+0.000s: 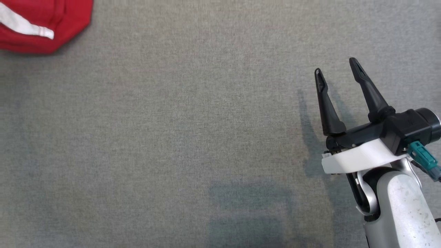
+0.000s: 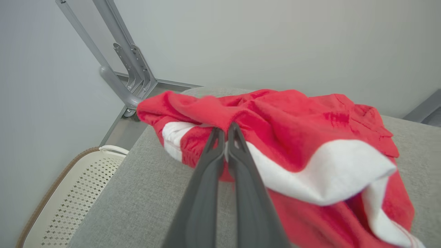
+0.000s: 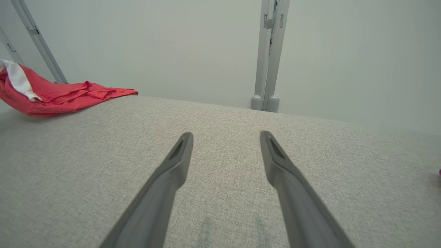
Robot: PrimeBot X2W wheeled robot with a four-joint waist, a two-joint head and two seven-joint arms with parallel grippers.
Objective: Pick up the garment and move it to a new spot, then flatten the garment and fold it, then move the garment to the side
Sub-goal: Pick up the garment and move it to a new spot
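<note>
Garment fold pinched at the tips of the closed left jaws

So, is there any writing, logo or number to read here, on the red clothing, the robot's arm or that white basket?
None: no text can be read in these pictures.
The garment: plain red with white bands, no print or legible label.
The perforated white basket: no markings.
The teal plug on the right arm: no lettering that I can make out.
The grey metal brackets: only holes and screws.
</note>
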